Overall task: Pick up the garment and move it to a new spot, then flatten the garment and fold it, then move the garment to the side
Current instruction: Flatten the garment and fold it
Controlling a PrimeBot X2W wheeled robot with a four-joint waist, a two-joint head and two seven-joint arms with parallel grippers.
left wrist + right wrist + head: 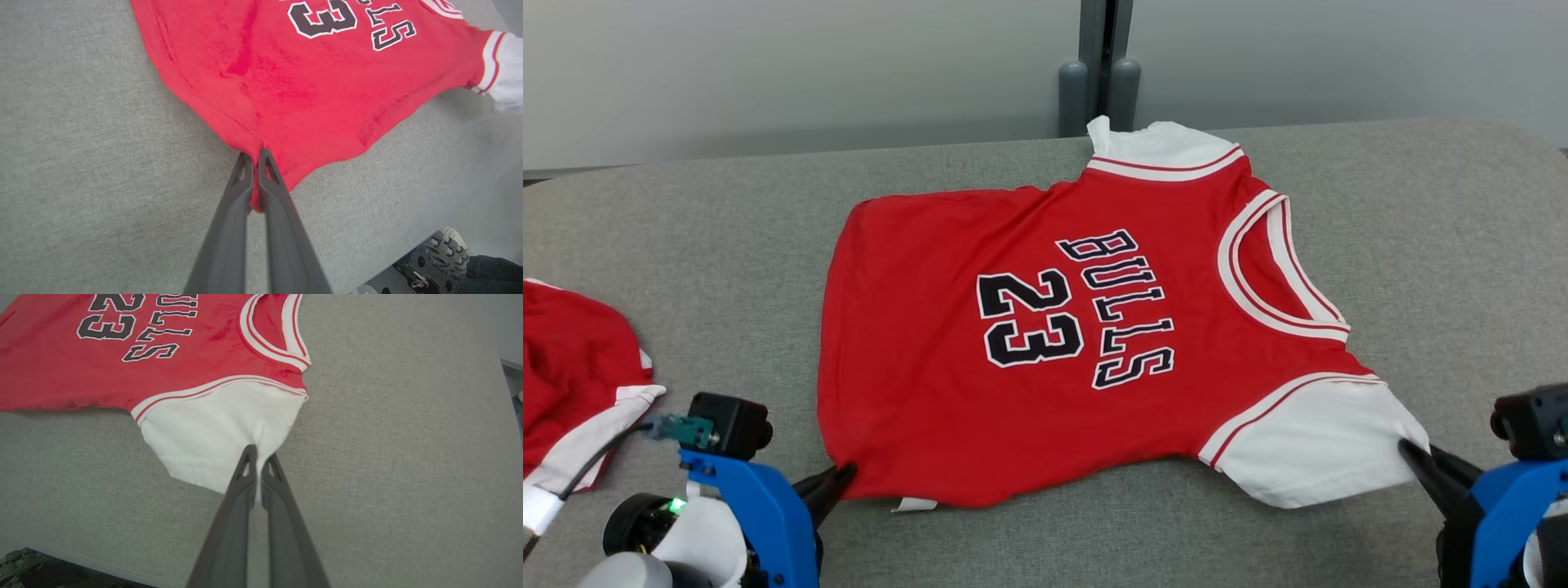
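Grey padded surface spanning view. 1 red jersey lying spread at its centre, collar toward right, 2 white sleeves, showing "BULLS" and "23". 1 other red-and-white garment lying crumpled at left edge, well apart. 2 grey posts standing behind far edge. Left gripper pinching jersey's near hem corner. Right gripper pinching near sleeve's edge.

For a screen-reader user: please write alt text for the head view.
A red Bulls 23 jersey lies spread on a grey padded surface, the left pincer shut on its hem corner and the right pincer shut on its white sleeve. A second red-and-white garment lies at the left edge.
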